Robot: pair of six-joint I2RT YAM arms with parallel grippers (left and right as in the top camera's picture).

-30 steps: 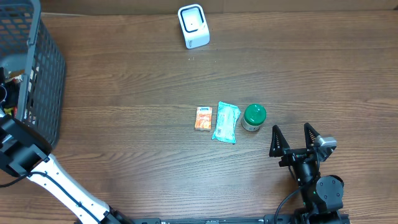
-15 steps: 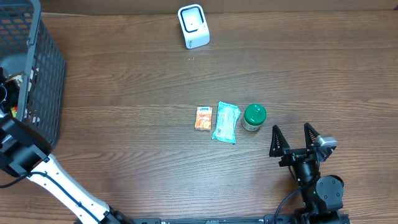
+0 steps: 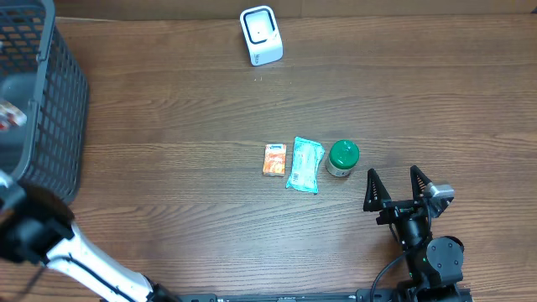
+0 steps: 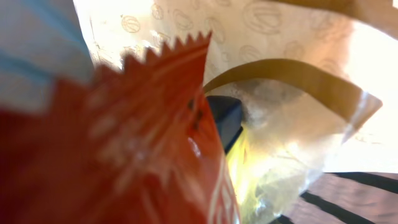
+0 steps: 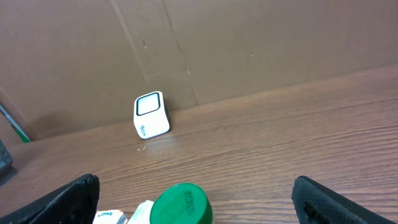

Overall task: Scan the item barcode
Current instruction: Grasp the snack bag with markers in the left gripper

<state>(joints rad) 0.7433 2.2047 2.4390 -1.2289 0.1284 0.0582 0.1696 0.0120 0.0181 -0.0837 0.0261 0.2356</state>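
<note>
- Under everything: wood bench (image 3: 168, 168), cardboard wall behind it.
- Far left: dark mesh basket (image 3: 59, 92), biggest thing on the bench.
- L arm (image 3: 75, 247) reaches up from the front edge into the basket; L tool itself is hidden but for a dark fingertip in L wrist view, jaws fully closed. Looks to have hold of the red packet.
- L wrist view, all v. close and blurry: red packet (image 4: 124, 155) w/ zigzag edge fills the frame, clear plastic bag (image 4: 280, 155) behind it.
- R tool (image 3: 392, 172) front right, jaws wide apart, nothing btwn them, near the jar but apart.
- White scanner (image 3: 261, 35) at back centre.
- Mid-bench row, L to R: orange packet (image 3: 274, 158), teal pouch (image 3: 304, 164), green-lid jar (image 3: 342, 157).
</note>
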